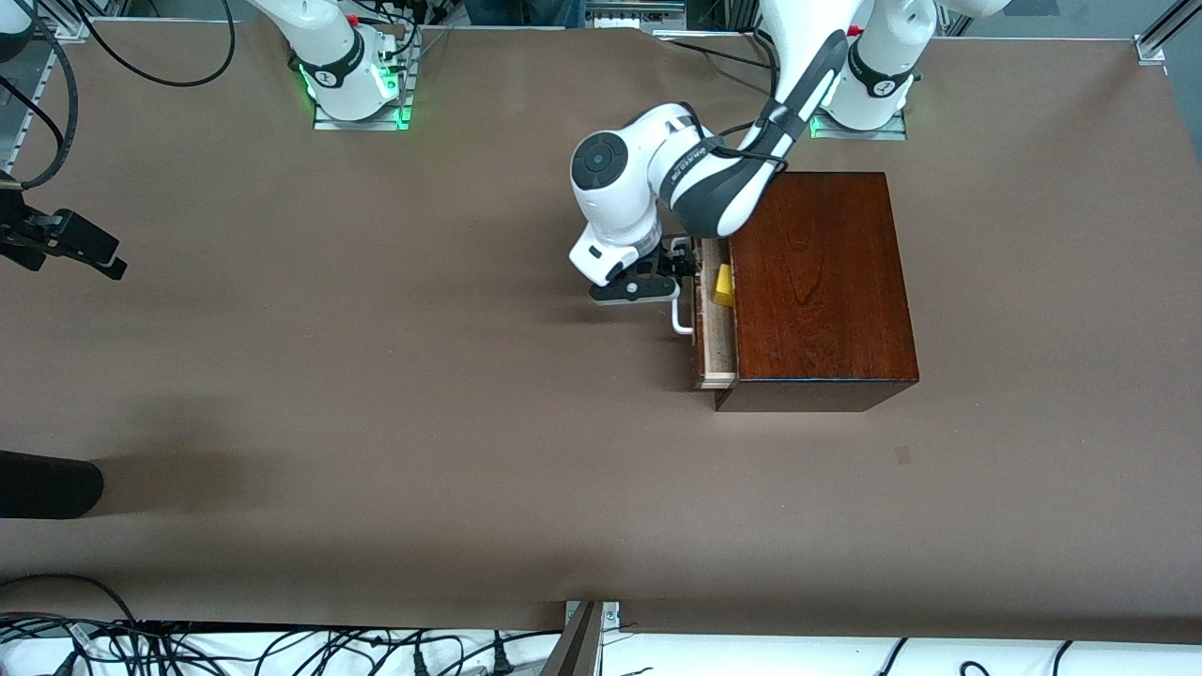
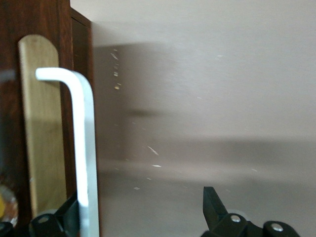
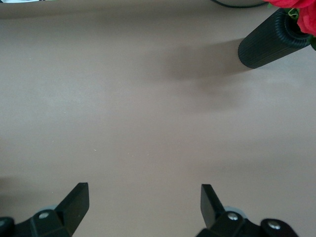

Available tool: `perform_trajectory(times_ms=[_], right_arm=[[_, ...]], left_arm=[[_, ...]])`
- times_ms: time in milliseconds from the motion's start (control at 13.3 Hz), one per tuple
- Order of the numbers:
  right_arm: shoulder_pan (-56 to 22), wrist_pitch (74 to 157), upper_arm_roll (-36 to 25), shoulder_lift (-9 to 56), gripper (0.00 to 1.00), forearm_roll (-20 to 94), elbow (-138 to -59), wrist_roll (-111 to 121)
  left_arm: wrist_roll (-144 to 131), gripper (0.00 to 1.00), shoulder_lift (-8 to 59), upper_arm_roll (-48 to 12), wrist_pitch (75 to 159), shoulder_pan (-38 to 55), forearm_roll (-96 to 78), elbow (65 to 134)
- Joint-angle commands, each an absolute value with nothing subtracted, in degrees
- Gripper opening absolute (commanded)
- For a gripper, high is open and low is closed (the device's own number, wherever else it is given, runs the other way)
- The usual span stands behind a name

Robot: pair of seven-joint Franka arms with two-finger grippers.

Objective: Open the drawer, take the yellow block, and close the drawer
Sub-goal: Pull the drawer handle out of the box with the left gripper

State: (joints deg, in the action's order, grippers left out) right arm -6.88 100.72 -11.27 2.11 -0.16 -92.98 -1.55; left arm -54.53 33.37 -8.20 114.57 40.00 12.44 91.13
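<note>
drawer (image 1: 716, 324) slightly open, yellow block (image 1: 723, 284) inside, left end effector (image 1: 683, 266) at handle (image 2: 81, 148)

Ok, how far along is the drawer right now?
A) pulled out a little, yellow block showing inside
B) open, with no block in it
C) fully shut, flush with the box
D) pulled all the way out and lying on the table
A: the drawer sticks out a short way from the dark wooden box, with the yellow block visible in the gap, and the open left claw is at the white loop handle.
</note>
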Motion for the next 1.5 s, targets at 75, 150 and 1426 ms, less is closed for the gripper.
perform_trajectory(times_ms=[75,150,1426], right_arm=[[-6.7,100.5,-11.3,2.6,1.0,1.1,-92.5,-1.1],[-6.7,100.5,-11.3,2.6,1.0,1.1,-92.5,-1.1],[-6.8,100.4,-11.3,2.6,1.0,1.5,-92.5,-1.2]], left_arm=[[-56.3,1.0,37.4,-7.3,114.0,43.8,10.8,84.2],[-56.6,1.0,38.1,-7.0,114.0,44.5,10.8,83.4],[-57.4,1.0,42.7,-2.6,113.9,50.3,5.3,73.8]])
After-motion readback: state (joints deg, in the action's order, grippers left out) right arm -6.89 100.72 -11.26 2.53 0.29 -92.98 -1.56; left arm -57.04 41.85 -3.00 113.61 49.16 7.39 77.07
